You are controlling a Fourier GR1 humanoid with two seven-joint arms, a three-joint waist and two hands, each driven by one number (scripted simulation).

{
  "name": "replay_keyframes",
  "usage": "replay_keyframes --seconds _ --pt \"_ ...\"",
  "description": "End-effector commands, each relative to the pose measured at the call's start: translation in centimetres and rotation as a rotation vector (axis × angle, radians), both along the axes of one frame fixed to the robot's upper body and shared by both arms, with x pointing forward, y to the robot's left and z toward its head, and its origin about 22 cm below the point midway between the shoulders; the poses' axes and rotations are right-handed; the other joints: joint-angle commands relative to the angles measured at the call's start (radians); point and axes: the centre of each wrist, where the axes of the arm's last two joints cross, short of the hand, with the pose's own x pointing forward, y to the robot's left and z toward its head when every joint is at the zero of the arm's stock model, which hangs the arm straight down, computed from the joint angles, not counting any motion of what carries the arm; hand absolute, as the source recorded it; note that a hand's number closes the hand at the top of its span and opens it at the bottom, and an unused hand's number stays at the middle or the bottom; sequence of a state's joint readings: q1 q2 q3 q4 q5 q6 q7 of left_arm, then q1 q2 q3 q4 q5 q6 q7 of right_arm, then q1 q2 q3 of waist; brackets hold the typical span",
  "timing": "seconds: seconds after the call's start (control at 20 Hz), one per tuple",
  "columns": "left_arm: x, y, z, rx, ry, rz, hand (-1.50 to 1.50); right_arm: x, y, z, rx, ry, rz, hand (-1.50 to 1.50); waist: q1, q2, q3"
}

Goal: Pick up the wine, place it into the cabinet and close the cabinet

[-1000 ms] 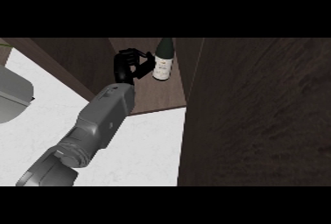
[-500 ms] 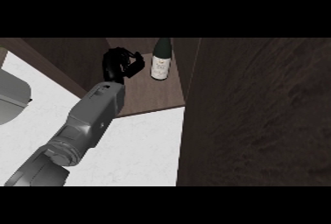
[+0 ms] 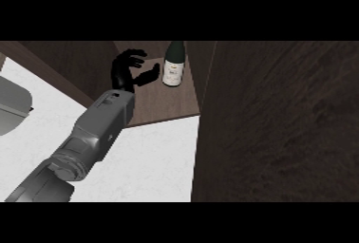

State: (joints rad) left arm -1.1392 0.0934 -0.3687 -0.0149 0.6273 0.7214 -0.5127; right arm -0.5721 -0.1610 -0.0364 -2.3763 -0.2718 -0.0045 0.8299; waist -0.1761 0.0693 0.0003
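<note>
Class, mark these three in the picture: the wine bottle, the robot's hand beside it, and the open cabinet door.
wine bottle (image 3: 173,71), head view, on its pale label.
hand (image 3: 126,71), head view, on the palm.
cabinet door (image 3: 280,123), head view, on its dark wood face.

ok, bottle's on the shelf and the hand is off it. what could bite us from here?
1. The left hand sits just beside the wine bottle, fingers half curled; a sideways sweep on withdrawal might tip the upright bottle.
2. The bottle stands near the cabinet shelf's right side, next to the big dark door; swinging it shut could clip the bottle.
3. The forearm lies across the shelf's front edge, so the door may hit it.
</note>
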Motion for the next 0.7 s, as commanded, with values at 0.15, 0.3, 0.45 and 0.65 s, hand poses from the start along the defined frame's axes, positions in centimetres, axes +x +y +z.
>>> replay_keyframes --seconds 0.15,0.3,0.45,0.65 --pt "-0.3 3.3 -0.7 0.017 0.038 0.029 -1.5 -0.5 0.2 -0.1 0.007 0.007 0.015 -1.5 0.011 0.003 -0.005" --pt "0.1 3.7 -0.1 -0.004 0.026 0.02 -1.5 -0.1 0.3 0.0 0.005 0.003 0.017 -1.5 0.013 0.012 -0.006" --pt "0.1 3.4 0.0 0.006 0.013 0.008 -1.5 -0.5 0.0 -0.2 0.001 -0.01 0.026 -1.5 0.015 0.003 -0.003" --pt "0.6 4.4 0.8 0.06 -0.025 -0.068 -1.5 -0.2 0.2 0.0 0.017 -0.002 0.021 -1.5 0.033 -0.006 -0.004"
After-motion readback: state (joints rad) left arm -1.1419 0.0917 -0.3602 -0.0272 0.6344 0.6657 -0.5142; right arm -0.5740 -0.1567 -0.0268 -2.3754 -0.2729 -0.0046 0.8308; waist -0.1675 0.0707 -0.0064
